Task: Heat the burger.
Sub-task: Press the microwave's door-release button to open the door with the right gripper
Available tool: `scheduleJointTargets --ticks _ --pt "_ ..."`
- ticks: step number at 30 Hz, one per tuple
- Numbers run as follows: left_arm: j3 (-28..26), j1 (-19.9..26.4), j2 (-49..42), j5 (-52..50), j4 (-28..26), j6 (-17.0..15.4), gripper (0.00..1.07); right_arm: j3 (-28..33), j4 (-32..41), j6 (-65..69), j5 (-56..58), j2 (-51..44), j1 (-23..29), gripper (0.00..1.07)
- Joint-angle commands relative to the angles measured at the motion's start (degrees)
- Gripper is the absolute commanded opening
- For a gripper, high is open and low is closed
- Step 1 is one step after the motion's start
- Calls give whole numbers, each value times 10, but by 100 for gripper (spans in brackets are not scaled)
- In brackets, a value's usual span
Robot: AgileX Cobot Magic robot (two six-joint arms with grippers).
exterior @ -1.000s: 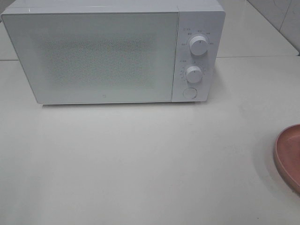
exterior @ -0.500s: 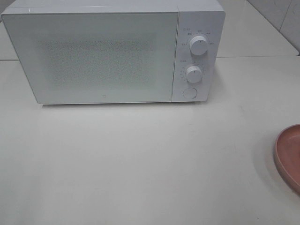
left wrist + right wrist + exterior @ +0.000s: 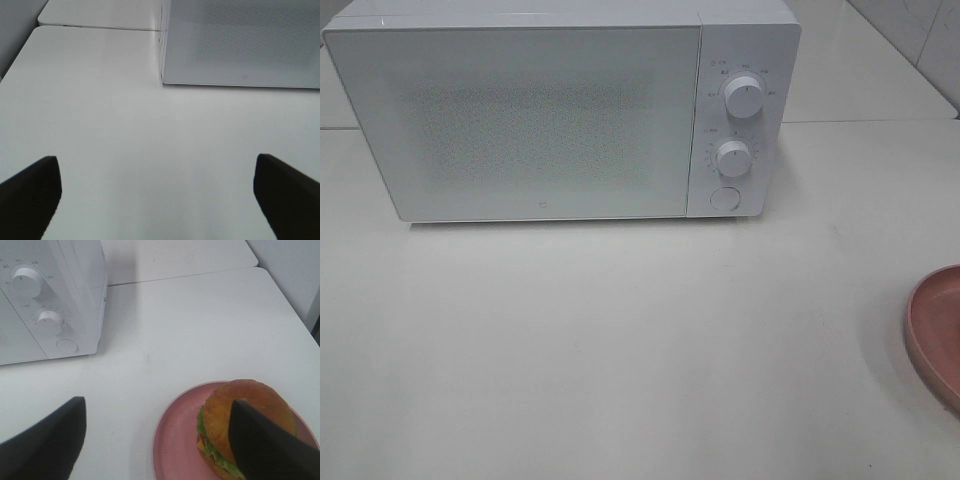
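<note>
A pale tabletop point(image 3: 620, 350) fills the high view: 1 closed white box-shaped microwave point(image 3: 540, 120) with 2 round white knobs point(image 3: 744, 97) stands at the back, wide room lies in front, and 1 round pink plate point(image 3: 935, 335) is cut by the right edge. In the left wrist view the left gripper point(image 3: 156, 167) gapes wide and empty over the table. In the right wrist view the right gripper point(image 3: 156, 407) is spread wide, holding nothing, close to 1 tall burger point(image 3: 225, 410) on the plate, which has a glossy golden-brown bun, green lettuce and a red layer.
</note>
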Motion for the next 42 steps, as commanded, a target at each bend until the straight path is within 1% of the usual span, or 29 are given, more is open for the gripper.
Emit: scheduleJointTargets --ticks 1,6,13,14,16,17,18,20,21,28,29,33,34,35,36,38,42 --pt "1 1 -11 -3 -6 0 100 7 2 2 -38 14 -3 73" --pt "1 1 -11 -3 -6 0 100 20 3 2 -105 58 -3 73" --pt "1 1 -11 -3 -6 0 100 20 1 2 -149 107 -3 73" --pt "1 1 -11 -3 -6 0 100 20 1 2 -163 128 -3 73" --pt "1 1 -11 -3 -6 0 100 20 1 2 -169 139 -3 73" --pt "1 1 -11 -3 -6 0 100 20 1 2 -184 163 -3 73" --pt "1 1 -11 -3 -6 0 100 20 1 2 -184 163 -3 73" --pt "1 1 -11 -3 -6 0 100 20 1 2 -223 202 -3 73" --pt "1 1 -11 -3 -6 0 100 20 1 2 -223 202 -3 73" --pt "1 1 -11 -3 -6 0 100 20 1 2 -337 281 -3 73" --pt "1 1 -11 -3 -6 0 100 20 1 2 -337 281 -3 73" --pt "1 1 -11 -3 -6 0 100 21 -22 2 -411 339 -3 73" --pt "1 1 -11 -3 -6 0 100 21 -22 2 -411 339 -3 73" --pt "1 1 -11 -3 -6 0 100 21 -31 2 -444 361 -3 73" --pt "1 1 -11 -3 -6 0 100 21 -31 2 -444 361 -3 73" --pt "1 1 -11 -3 -6 0 100 21 -32 -5 -500 396 -3 73" --pt "1 1 -11 -3 -6 0 100 21 -32 -20 -544 426 -3 73"
